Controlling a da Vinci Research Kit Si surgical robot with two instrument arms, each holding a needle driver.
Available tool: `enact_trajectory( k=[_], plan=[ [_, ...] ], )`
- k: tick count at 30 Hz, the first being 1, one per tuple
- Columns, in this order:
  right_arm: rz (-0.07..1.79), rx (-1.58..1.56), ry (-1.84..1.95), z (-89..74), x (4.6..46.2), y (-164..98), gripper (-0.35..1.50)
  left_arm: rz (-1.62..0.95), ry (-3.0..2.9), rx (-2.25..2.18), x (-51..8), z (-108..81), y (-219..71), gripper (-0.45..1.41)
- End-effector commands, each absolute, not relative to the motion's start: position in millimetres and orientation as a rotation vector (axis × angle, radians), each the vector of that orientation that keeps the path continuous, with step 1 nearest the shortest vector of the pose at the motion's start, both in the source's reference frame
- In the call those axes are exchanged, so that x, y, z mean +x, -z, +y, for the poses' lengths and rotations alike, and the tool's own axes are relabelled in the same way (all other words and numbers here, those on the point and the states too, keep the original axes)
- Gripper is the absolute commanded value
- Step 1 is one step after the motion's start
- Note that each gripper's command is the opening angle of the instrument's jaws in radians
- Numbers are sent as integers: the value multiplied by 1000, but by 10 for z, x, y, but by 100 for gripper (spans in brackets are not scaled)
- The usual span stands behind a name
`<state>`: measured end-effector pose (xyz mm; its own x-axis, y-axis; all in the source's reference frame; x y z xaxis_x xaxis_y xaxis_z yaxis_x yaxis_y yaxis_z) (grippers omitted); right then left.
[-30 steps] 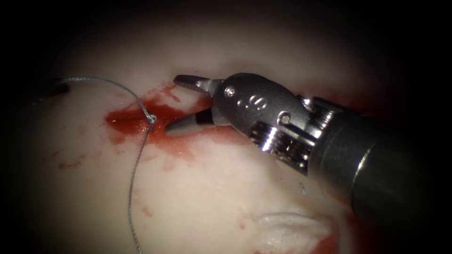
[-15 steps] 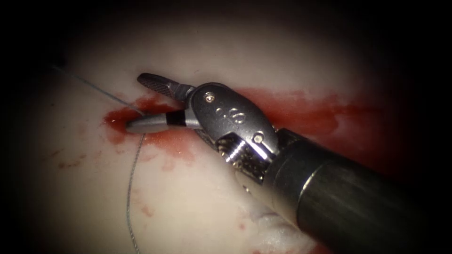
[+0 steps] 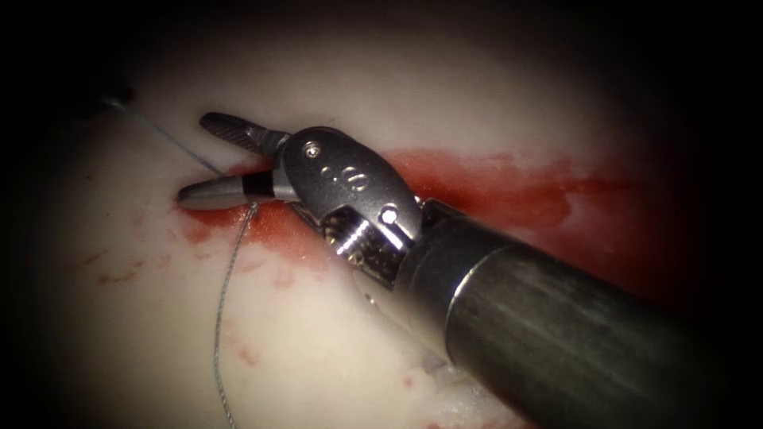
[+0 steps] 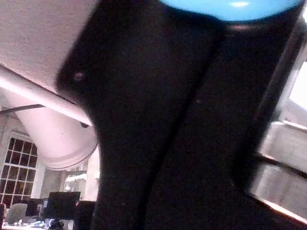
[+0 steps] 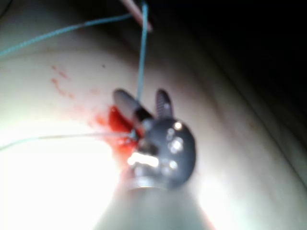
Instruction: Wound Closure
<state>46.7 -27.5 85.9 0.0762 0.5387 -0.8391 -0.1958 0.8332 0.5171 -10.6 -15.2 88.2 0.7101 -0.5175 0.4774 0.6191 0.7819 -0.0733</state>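
Nearest the endoscope, the thread (image 3: 224,318) runs from the tissue's (image 3: 318,349) near edge up to the left end of the red fluid (image 3: 493,187), where the knot sat at the cut. From there a second strand continues toward the tissue's far left corner, drawn straight.

The right hand (image 3: 208,159) comes in from the tissue's near right corner, its shaft lying low over the tissue. Its jaws are parted and grasp nothing: the lower jaw rests along the left end of the fluid, over the spot where the thread enters, and the upper jaw stands just beyond it. The far strand passes between them, so the spread looks meant to straddle the thread close to the knot. In the right wrist view the same strand (image 5: 142,57) rises from between the parted jaws.

Compared with a second ago, this hand has advanced leftward along the cut, now covering the knot, and the far strand, then a slack curve, is straight.
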Motion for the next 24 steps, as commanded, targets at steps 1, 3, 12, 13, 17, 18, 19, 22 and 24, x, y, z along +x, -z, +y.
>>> enact_trajectory(
  k=[1, 3, 12, 13, 17, 18, 19, 22, 24],
  plan=[
    [1396, 294, -554, -268, 477, -862, 133, -460, 640, -243, -111, -139, -877, -45],
    [1392, 293, -551, -270, 479, -864, 133, -460, 641, -246, -112, -139, -876, -45],
    [1388, 265, -535, -268, 490, -864, 135, -453, 658, -250, -115, -138, -877, -45],
    [1388, 266, -536, -268, 491, -863, 135, -453, 658, -250, -115, -138, -877, -45],
    [1389, 256, -524, -268, 492, -860, 133, -452, 665, -251, -115, -139, -878, -45],
    [1389, 256, -525, -268, 492, -859, 133, -452, 665, -251, -115, -139, -878, -45],
    [1390, 247, -516, -268, 493, -859, 133, -452, 665, -251, -115, -139, -878, -45],
    [1390, 243, -512, -268, 494, -858, 135, -451, 665, -252, -115, -139, -878, -45],
    [1390, 240, -507, -270, 496, -857, 135, -448, 666, -253, -115, -139, -878, -45]
  ],
)
